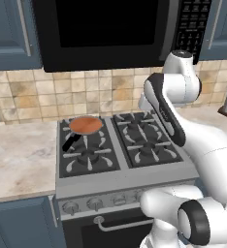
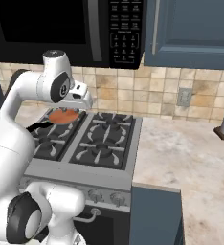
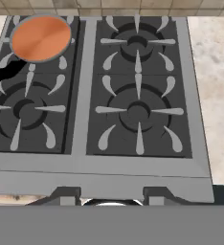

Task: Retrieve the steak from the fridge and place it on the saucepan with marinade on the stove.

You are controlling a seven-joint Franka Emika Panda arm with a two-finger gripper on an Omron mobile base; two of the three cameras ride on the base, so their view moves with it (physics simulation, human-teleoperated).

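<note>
The white arm (image 1: 193, 145) rises from its base, bends at a dark elbow joint and folds back on itself, so that the upper links stand high. In the right base view the wrist reaches forward and the hand (image 2: 80, 98) points downward. In the hand view the two dark finger tips (image 3: 66, 195) show at the bottom, apart from each other, with nothing seen between them.
</note>
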